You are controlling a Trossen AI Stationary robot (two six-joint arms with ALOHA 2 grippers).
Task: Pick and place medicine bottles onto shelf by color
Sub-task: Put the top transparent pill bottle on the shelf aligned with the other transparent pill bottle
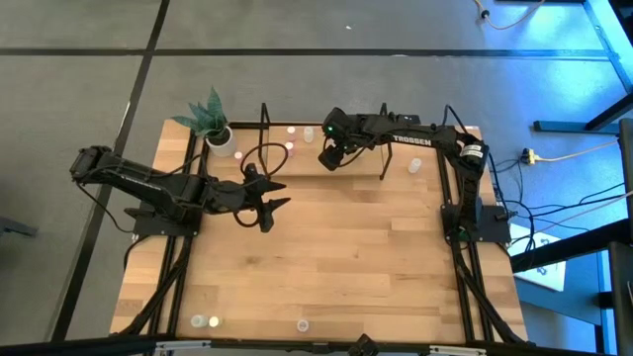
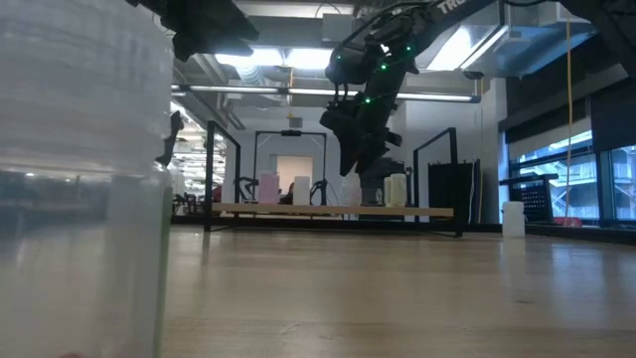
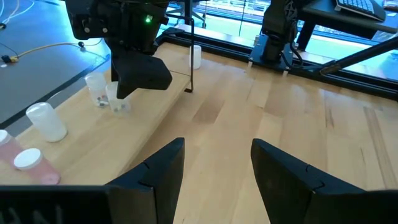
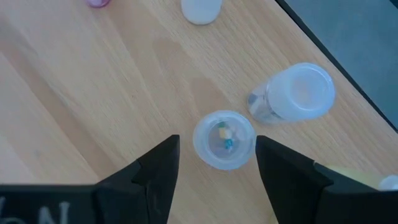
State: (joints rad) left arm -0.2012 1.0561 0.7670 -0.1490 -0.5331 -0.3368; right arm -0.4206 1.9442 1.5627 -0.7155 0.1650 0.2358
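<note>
The shelf [image 1: 356, 168] stands along the table's far edge. Several medicine bottles stand on its board. My right gripper [image 4: 217, 171] hangs open above the board, and straight below it a clear-capped bottle [image 4: 224, 140] stands upright with a white-capped one [image 4: 298, 93] beside it. The right wrist view shows the fingers [image 3: 134, 71] above those two bottles [image 3: 117, 99], clear of them. Pink and white bottles [image 3: 43, 121] stand farther along the board. My left gripper [image 1: 273, 211] hovers open over the table in front of the shelf, nothing between its fingers [image 3: 155, 180].
A white pot with a green plant [image 1: 218, 131] stands at the shelf's left end. A white bottle [image 1: 415, 163] stands by the shelf's right post. Three bottles [image 1: 206, 321] stand near the table's front edge; one looms blurred in the low view [image 2: 79, 189]. Bare wood lies between.
</note>
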